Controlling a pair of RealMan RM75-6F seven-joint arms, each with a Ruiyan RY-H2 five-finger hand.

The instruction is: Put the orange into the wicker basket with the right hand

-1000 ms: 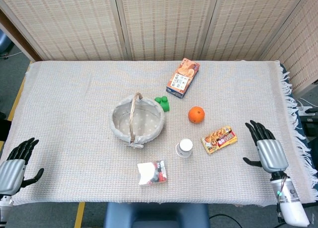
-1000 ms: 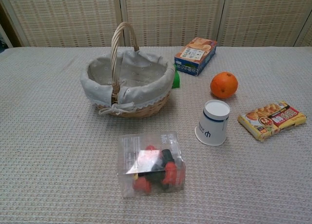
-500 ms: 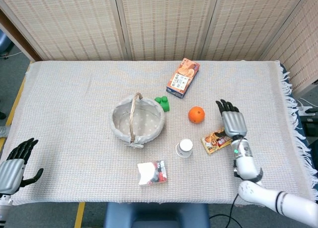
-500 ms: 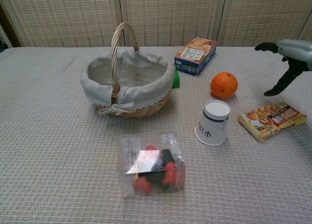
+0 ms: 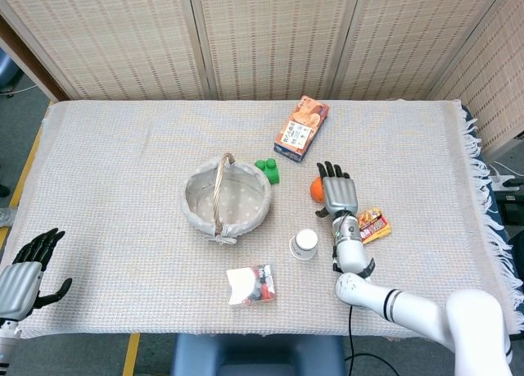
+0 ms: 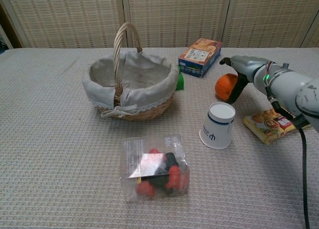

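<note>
Chest view, near to far. Clear plastic box (image 6: 155,168) w/ red and dark bits is nearest, at 6 o'clock of the scene. Paper cup (image 6: 217,124) stands upside down behind it, toward 3; snack packet (image 6: 277,122) lies further out at 3, partly covered by the arm. Next back: the orange (image 6: 225,86) on the cloth, w/ the right hand (image 6: 240,73) arched over its top and its 3 o'clock side. Fingers are seen apart, thumb down the near side, not yet clamped; contact can't be told. No long axis to the fruit, so any wrap angle is judged OK. Wicker basket (image 6: 130,88) lies at 9 o'clock of the orange, well apart, handle upright. Left hand (image 5: 23,271) is far off at the table's near-left corner, fingers spread, nothing held.
</note>
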